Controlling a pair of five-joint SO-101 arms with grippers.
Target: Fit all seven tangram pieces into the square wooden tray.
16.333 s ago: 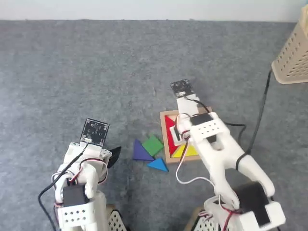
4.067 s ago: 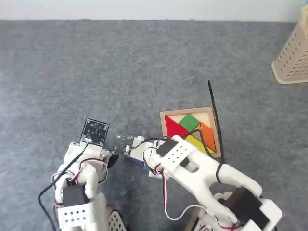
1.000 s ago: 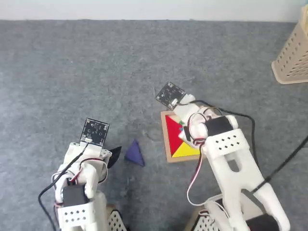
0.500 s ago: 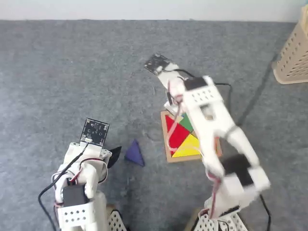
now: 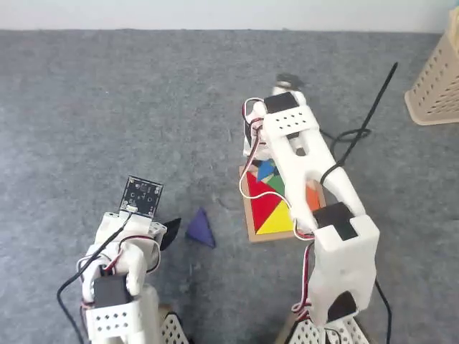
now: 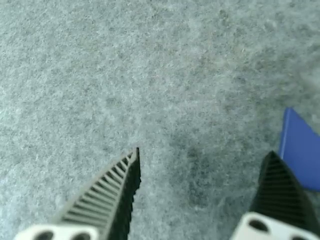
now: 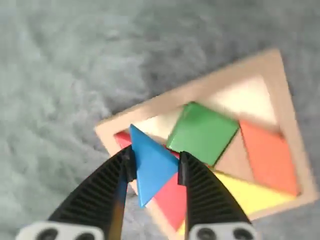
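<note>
On the grey carpet (image 5: 107, 107), the square wooden tray (image 5: 246, 215) holds red, green, orange and yellow pieces (image 7: 202, 131); over it the right gripper (image 7: 155, 157) pinches a blue triangle (image 7: 150, 170). Apart from the tray, a purple triangle (image 5: 201, 229) lies just beside the left gripper (image 6: 204, 155), whose fingers stand wide apart

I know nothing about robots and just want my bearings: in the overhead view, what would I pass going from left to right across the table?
White left robot arm → purple triangular tangram piece → square wooden tray → beige perforated basket.
</note>
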